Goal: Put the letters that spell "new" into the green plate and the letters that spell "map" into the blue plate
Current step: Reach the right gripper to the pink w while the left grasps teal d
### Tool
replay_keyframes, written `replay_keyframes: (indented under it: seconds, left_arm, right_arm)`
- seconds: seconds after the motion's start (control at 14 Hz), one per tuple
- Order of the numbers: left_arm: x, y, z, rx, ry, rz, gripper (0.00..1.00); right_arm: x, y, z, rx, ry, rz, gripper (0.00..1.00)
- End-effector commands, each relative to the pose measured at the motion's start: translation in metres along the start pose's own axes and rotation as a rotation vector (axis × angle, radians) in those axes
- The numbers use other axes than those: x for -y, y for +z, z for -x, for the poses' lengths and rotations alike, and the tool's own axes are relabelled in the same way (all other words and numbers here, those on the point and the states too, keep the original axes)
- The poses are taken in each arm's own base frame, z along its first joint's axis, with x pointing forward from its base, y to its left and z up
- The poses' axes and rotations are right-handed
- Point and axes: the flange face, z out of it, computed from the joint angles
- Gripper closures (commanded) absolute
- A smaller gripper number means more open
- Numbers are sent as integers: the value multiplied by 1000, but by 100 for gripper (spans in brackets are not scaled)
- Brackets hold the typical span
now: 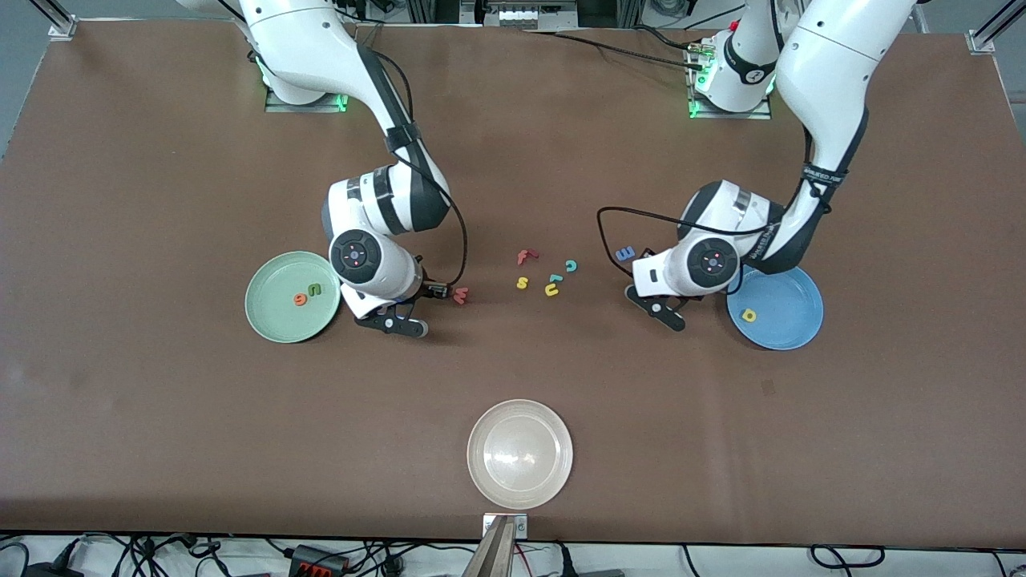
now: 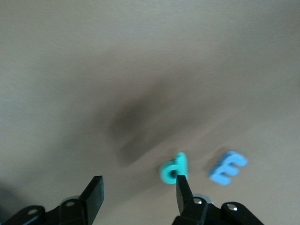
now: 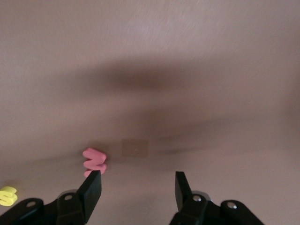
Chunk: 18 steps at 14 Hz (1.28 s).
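Right gripper (image 1: 403, 313) first: we see it low over the bare brown tabletop (image 1: 160, 417) just beside the round pale mint-green plate (image 1: 264, 316), fingers spread with a clear gap and nothing between them. In its wrist view the little red-pink foam w (image 3: 95, 161) lies on the table right next to one fingertip (image 3: 93, 185), outside the gap.

Left gripper (image 1: 664, 307) looks much the same, jaws apart and empty, low over the table next to the round bright sky-blue plate (image 1: 789, 332). Its wrist cam shows the tiny teal foam p (image 2: 174, 169) just beside one fingertip (image 2: 182, 186), with the small blue foam m (image 2: 227, 167) a bit further along.

Going near to far from the front camera: a round whitish-beige plate (image 1: 520, 453) sits nearest, on its own. Next come the two task plates. We spot the orange e (image 1: 300, 299) and olive-green n (image 1: 316, 288) in the green one, and the yellow a (image 1: 749, 315) in the blue one.

Farther back, between the arms, there's a loose cluster: yellow u (image 1: 551, 290), yellow s (image 1: 522, 282), a teal bit (image 1: 555, 278) we can't read, teal c (image 1: 571, 265) and red f (image 1: 526, 256).
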Motion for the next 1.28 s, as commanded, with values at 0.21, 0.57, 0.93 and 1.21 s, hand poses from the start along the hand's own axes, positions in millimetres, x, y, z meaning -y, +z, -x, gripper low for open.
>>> replay_keyframes:
  seconds: [0.21, 0.57, 0.93, 1.21]
  left_arm:
    - [-30, 18, 2, -31, -38, -24, 29]
    - [-28, 28, 6, -20, -41, -23, 36]
    - [-22, 31, 9, -3, -54, -22, 56]
    - [0, 42, 11, 14, -85, -45, 82]
  right_arm:
    - [26, 21, 11, -22, 26, 1, 44]
    - [49, 27, 7, -50, 57, -1, 46]
    - [52, 37, 10, -47, 57, 14, 46]
    - [59, 52, 18, -49, 69, 30, 47]
